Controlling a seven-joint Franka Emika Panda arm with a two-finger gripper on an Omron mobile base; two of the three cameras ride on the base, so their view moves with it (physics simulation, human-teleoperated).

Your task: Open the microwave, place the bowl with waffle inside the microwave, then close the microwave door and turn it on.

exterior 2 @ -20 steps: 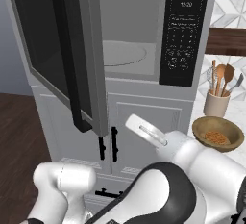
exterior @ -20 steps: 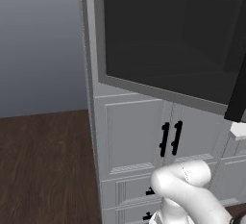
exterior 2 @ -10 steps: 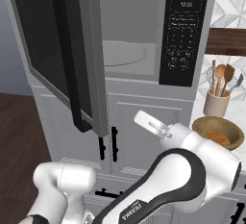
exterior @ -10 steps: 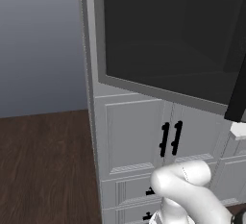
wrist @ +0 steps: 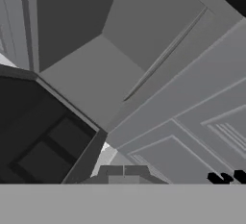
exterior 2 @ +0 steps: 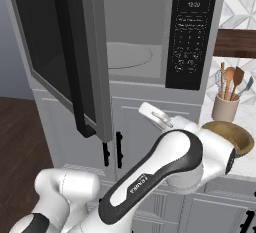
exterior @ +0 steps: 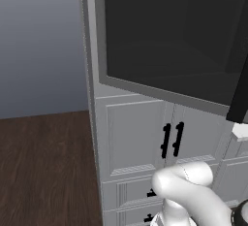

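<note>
The microwave [exterior 2: 131,57] stands open, its grey cavity bare. The microwave door [exterior 2: 60,59] is swung out to the left, its long black bar handle [exterior 2: 70,62] facing me; the left base view shows the door's dark glass [exterior: 169,45]. The brownish bowl [exterior 2: 236,136] sits on the counter at right, partly hidden behind my arm; what lies in it I cannot make out. My gripper [exterior 2: 150,113] hangs shut and empty below the cavity, left of the bowl. In the hand view the shut gripper [wrist: 124,172] looks up into the cavity.
A black control panel [exterior 2: 192,32] fills the microwave's right side. Grey cupboard doors with short black handles [exterior: 172,140] lie below. A beige utensil holder [exterior 2: 225,108] stands behind the bowl. Dark wood floor [exterior: 43,162] spreads to the left.
My hand has risen a little in front of the cupboard doors, and the arm's bend has swung right toward the bowl. The door and bowl have stayed put.
</note>
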